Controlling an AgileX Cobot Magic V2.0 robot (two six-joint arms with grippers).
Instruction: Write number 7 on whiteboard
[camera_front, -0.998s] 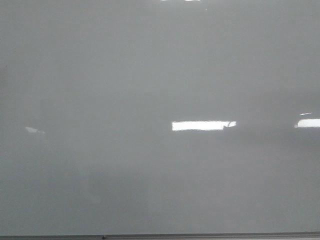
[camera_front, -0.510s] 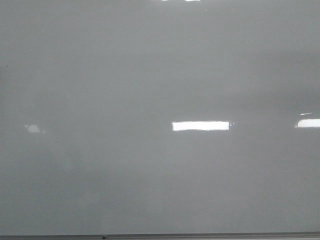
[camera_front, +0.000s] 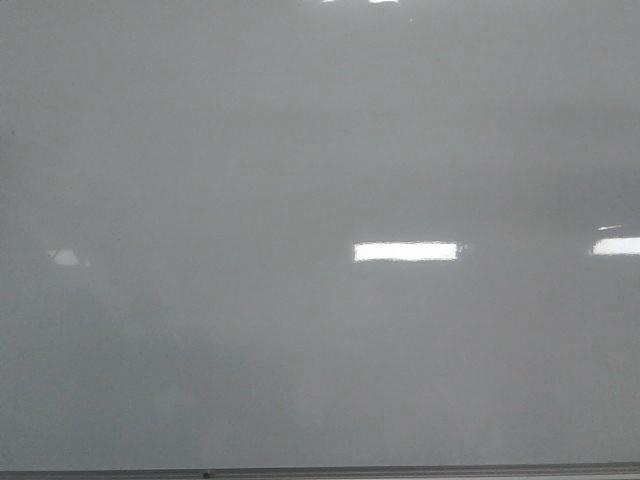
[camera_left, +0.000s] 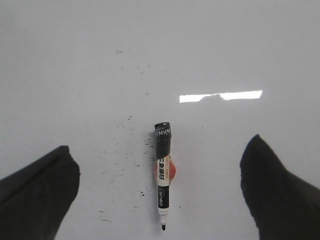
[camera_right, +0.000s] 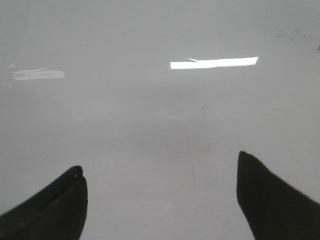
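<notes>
While both grippers sit spread above the board, state per view:
board: glossy pale grey whiteboard fills the front view; thin grey edge strip runs along its 6 o'clock side.
glare: bright rectangle right of centre in front view, a second one cut off at the 3 o'clock edge, a faint patch toward 9 o'clock.
number 7: no marker line readable in any view; I can't tell it is anywhere on the board.
left gripper: fingers wide apart, one dark fingertip at 8 o'clock, the other at 4 o'clock of the wrist view; nothing between them is gripped.
marker: lies flat on the board in the gap between the left fingers, touching neither; black cap end toward 12 o'clock, bare tip toward 6 o'clock; white label band mid-body.
red spot: small reddish blob just beside the marker body on its 3 o'clock side; can't tell what it is.
specks: scattered black flecks on the board around the marker, mostly on its 9 o'clock side.
right gripper: fingers wide apart, fingertip at 4 o'clock and its mate at 8 o'clock; holds nothing, only bare board between.
right view extras: glare bar toward 12 o'clock, faint scuffs near 1 o'clock.
</notes>
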